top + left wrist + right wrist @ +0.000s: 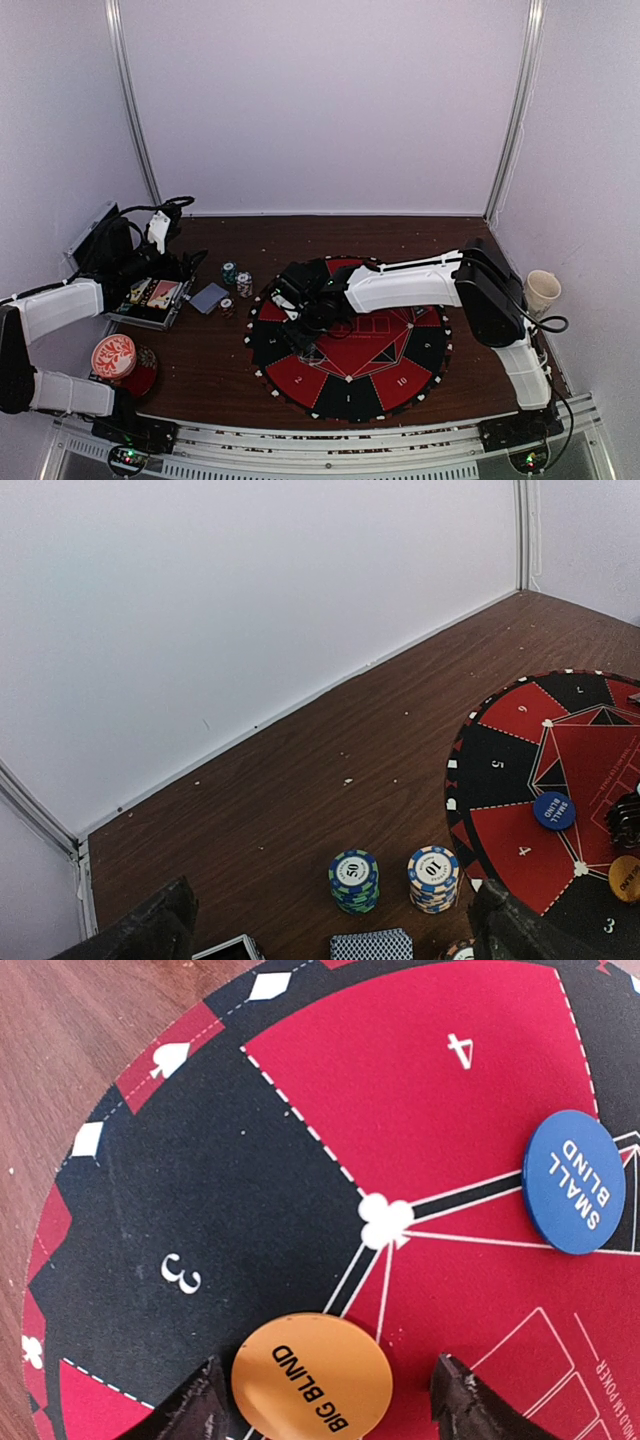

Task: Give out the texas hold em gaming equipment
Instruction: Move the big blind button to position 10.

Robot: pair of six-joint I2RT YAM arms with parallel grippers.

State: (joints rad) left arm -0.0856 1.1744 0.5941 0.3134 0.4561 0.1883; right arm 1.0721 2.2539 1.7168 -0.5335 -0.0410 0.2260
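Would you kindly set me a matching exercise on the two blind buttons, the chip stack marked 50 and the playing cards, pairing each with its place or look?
Things:
1. orange button
2. blue button
3. chip stack marked 50
4. playing cards

Descriptions:
A. green and blue edges, standing on the table, off the mat
B. reads SMALL BLIND, by the mat's number 4
C. patterned back up, flat on the table
D. reads BIG BLIND, between the open fingers of the right gripper

Pairs: 1-D, 2-B, 3-A, 4-C.
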